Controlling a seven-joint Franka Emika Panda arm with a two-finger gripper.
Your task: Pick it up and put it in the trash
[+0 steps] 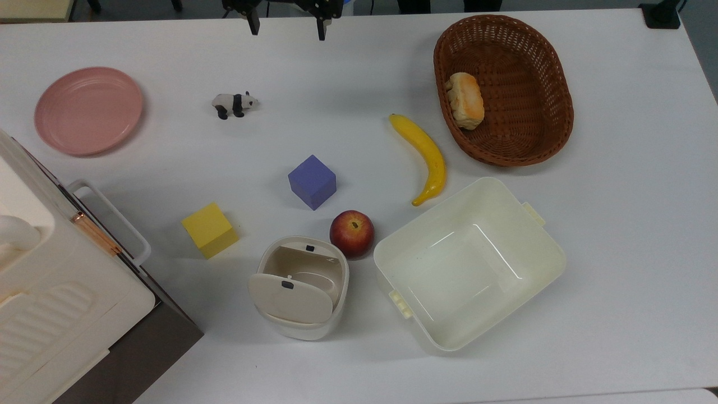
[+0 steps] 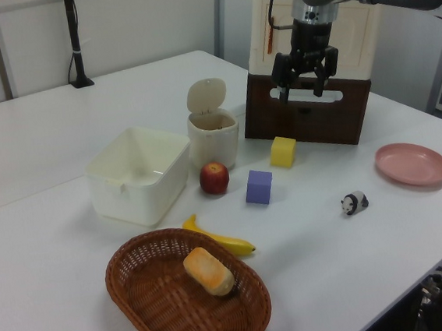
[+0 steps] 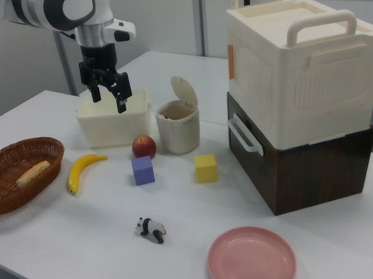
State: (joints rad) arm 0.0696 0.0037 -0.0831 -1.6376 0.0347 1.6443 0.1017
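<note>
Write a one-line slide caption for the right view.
Open pincer hangs above the table, over a banana, apple, two cubes, toy panda and lidded bin.

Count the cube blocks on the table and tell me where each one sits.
2. The purple cube sits mid-table, just above the apple in the top view. The yellow cube lies toward the top view's left, near the stacked boxes.

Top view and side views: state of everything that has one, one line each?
tool: open, holding nothing, raised above the table
trash bin: upright, flap lid swung open
rectangular tub: upright, no lid, nothing inside
wicker basket: upright, holds one bread roll
pink plate: bare
toy panda: standing
</note>
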